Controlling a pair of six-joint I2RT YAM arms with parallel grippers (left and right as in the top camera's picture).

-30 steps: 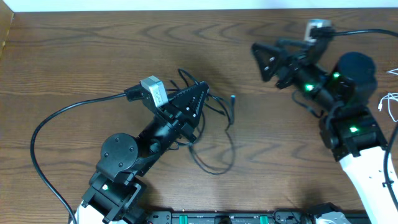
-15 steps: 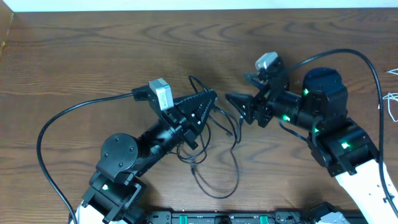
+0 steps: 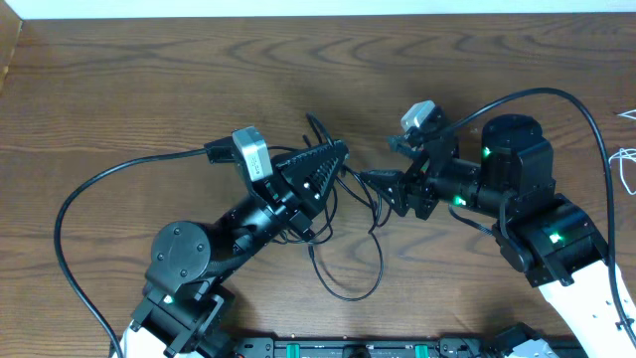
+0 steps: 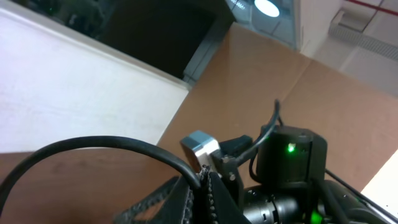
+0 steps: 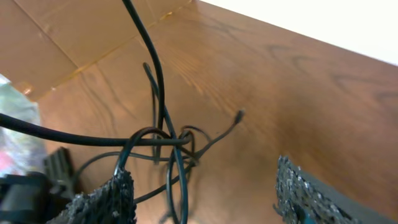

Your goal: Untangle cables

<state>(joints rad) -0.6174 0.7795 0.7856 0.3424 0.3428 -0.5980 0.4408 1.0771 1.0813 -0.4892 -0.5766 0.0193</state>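
The cables [image 3: 350, 231] are a knot of thin black cords hanging above the wooden table between the two arms, with one loop trailing toward the front. My left gripper [image 3: 338, 155] is shut on a black cable [image 4: 106, 145] and holds it up off the table; in the left wrist view the cord runs straight into the closed fingertips of the left gripper [image 4: 206, 184]. My right gripper [image 3: 384, 191] faces the knot from the right and is open. Seen from the right wrist, the right gripper [image 5: 205, 196] has cables [image 5: 166, 142] hanging by its left finger and a plug end [image 5: 240, 114] beyond.
A thin white cord [image 3: 624, 164] lies at the table's right edge. Thick black arm cords [image 3: 556, 94] arc out to the left [image 3: 75, 204] and over the right arm. A cardboard box [image 3: 8, 45] stands at the back left corner. The right arm [image 4: 289, 163] faces the left wrist camera.
The right arm swung from the back right down and left to the knot, its jaws narrowing slightly. The left gripper shifted a little right with its cable, pulling the tangle along.
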